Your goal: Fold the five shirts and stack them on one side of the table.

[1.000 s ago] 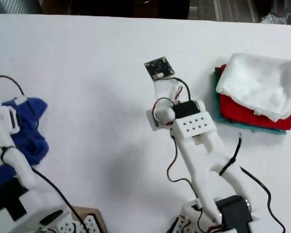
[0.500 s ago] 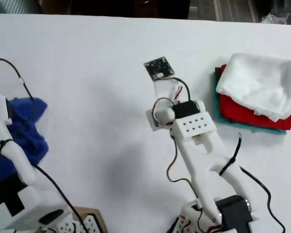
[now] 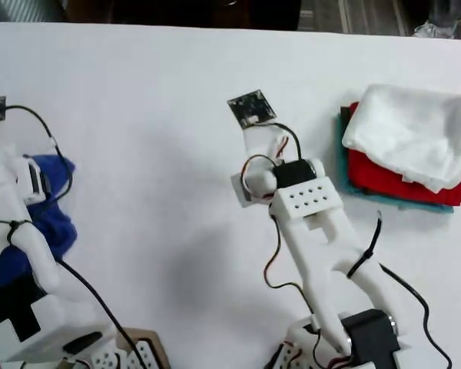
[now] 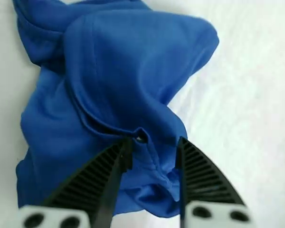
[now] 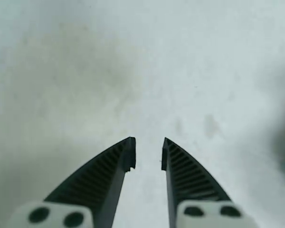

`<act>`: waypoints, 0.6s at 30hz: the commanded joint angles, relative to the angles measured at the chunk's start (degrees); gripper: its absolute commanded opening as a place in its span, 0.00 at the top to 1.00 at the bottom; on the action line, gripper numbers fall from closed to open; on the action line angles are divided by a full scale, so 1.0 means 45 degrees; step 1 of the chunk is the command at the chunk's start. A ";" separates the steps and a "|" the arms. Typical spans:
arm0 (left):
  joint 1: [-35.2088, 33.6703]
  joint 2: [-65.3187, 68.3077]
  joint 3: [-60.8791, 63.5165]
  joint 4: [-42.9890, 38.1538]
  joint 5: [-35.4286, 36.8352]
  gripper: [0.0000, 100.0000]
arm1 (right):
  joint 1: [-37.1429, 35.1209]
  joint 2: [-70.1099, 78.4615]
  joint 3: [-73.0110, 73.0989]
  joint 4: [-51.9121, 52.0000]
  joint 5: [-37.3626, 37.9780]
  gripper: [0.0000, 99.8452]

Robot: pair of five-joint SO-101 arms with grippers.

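Observation:
A crumpled blue shirt [image 3: 60, 223] lies at the left edge of the white table [image 3: 138, 92], partly hidden under my left arm [image 3: 19, 231]. In the left wrist view, my left gripper [image 4: 154, 142] is open, and its fingers straddle a raised fold of the blue shirt [image 4: 123, 80]. At the right side lies a stack of folded shirts: a white shirt [image 3: 415, 131] on top, a red shirt [image 3: 384, 178] beneath, and a teal shirt [image 3: 344, 171] lower down. My right gripper [image 5: 148, 140] hangs open by a narrow gap over bare table, left of the stack.
My right arm [image 3: 315, 231] stretches from the front edge toward the table's middle, trailing black cables. A wooden block [image 3: 142, 342] sits by the left arm's base. Bare table spans the middle and back.
My left arm has swung rightward over the blue shirt, covering more of it. The right arm and the stack have not moved.

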 commanded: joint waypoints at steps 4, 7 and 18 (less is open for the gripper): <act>0.0078 -0.0078 0.0459 -0.0567 0.0156 0.83 | -0.0049 -0.0029 -0.0078 0.0088 0.0039 0.90; -0.0137 -0.0078 0.0459 -0.0762 0.0098 0.83 | -0.0049 -0.0029 -0.0078 0.0088 0.0059 0.90; 0.1446 -0.0176 -0.1338 0.0664 0.0234 0.97 | 0.1045 -0.0029 -0.0078 -0.0010 -0.0039 0.90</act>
